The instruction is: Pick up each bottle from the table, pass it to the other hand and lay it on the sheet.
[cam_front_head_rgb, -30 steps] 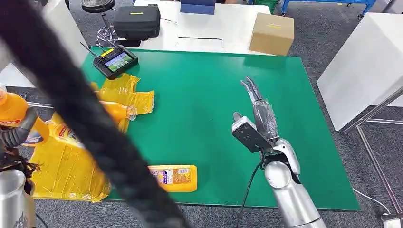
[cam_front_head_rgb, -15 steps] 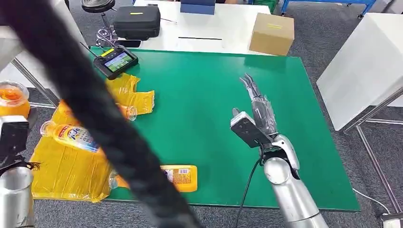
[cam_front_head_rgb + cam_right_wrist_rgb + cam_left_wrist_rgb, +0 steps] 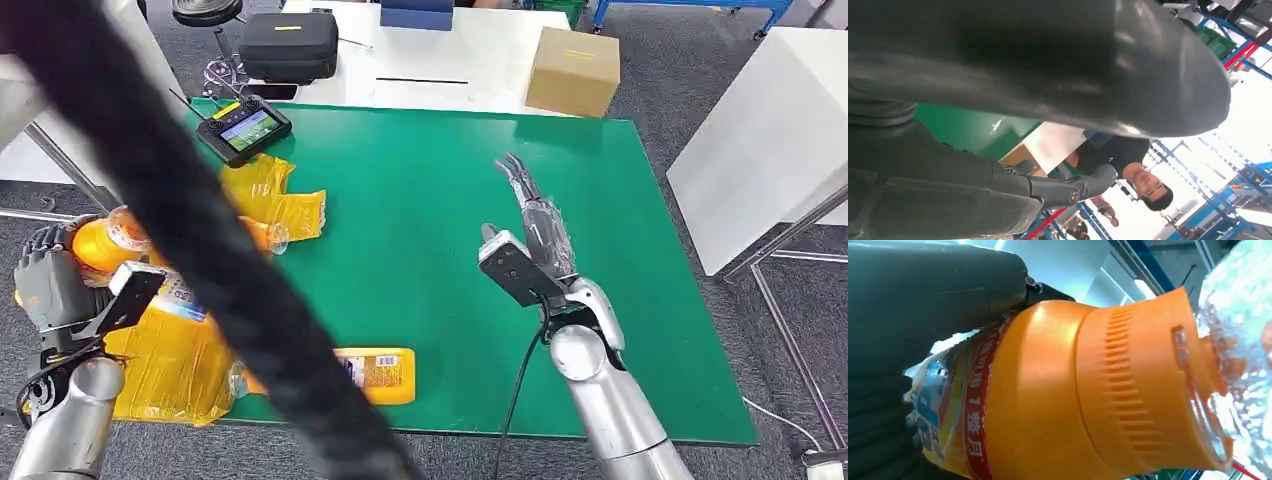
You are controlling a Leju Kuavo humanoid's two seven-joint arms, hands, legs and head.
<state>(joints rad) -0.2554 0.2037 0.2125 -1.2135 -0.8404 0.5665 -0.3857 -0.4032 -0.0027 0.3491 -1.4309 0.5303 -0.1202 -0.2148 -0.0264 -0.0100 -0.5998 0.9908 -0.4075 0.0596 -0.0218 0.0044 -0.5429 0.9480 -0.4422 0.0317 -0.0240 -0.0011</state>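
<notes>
The left hand (image 3: pixel 45 285) grips an orange bottle (image 3: pixel 105 245) above the yellow sheet (image 3: pixel 165 355) at the desk's (image 3: pixel 430 200) near left edge. The right hand (image 3: pixel 535 215) hovers over the green desk, fingers straight and apart, holding nothing. Another bottle (image 3: pixel 370 372) lies beside the sheet.

Four orange bottles (image 3: pixel 105 243) (image 3: pixel 265 235) (image 3: pixel 370 373), one yellow sheet (image 3: pixel 160 355), one remote controller (image 3: pixel 243 128), one cardboard box (image 3: pixel 571 70).

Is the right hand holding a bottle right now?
No: in the head view the right hand hangs over bare green table with fingers extended and nothing in them.
</notes>
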